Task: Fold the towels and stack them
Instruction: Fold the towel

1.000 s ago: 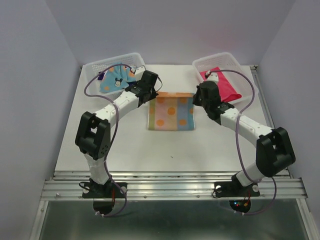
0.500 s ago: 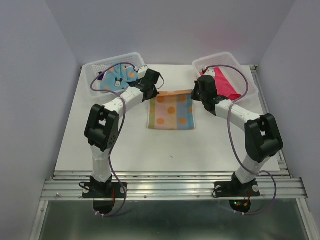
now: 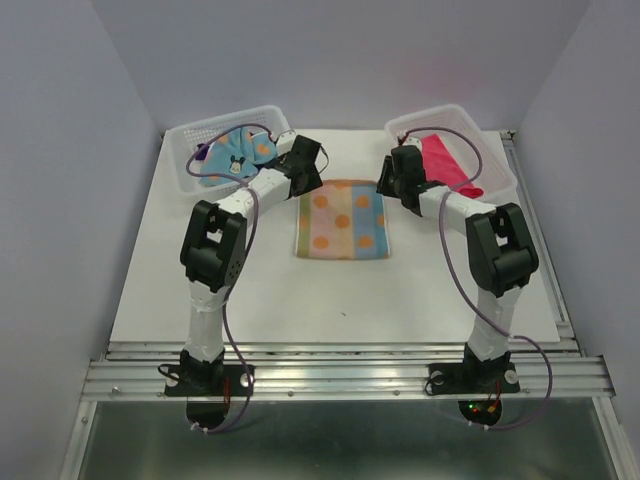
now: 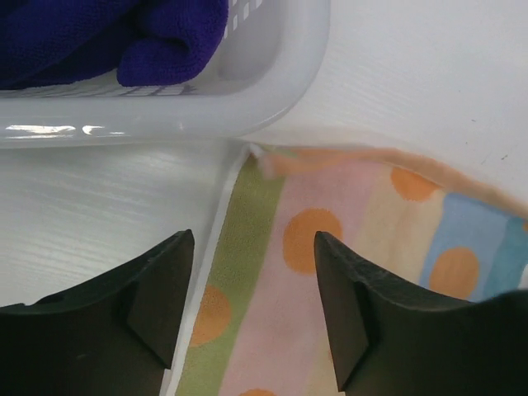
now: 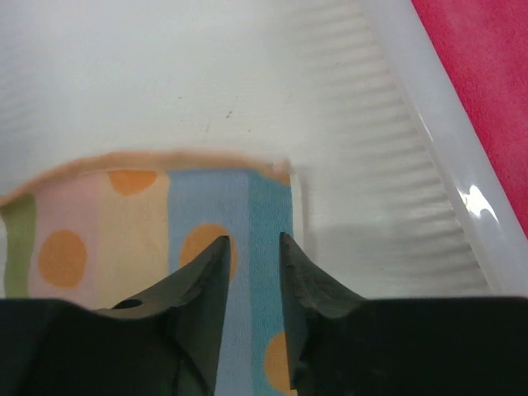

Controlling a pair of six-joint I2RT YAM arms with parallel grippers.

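Note:
A striped towel (image 3: 343, 220) with orange spots lies flat in the middle of the white table (image 3: 250, 290). My left gripper (image 3: 308, 178) hovers open over its far left corner; in the left wrist view the left gripper (image 4: 252, 239) has the towel (image 4: 322, 247) showing between its spread fingers. My right gripper (image 3: 385, 184) is over the far right corner. In the right wrist view the right gripper (image 5: 252, 241) stands narrowly open, the towel (image 5: 198, 223) flat beneath it. A pink-red towel (image 3: 447, 162) lies in the right basket, and a blue cartoon towel (image 3: 232, 152) and a purple towel (image 4: 115, 33) in the left basket.
A white perforated basket (image 3: 185, 140) stands at the far left, its rim (image 4: 264, 99) just beyond the towel's corner. Another white basket (image 3: 500, 175) stands at the far right, its wall (image 5: 412, 115) close to my right fingers. Grey walls close in the table.
Both grippers carried the towel's far edge away from the arms, then opened and let it go. The towel now lies flat. Both arms have stretched further over the table.

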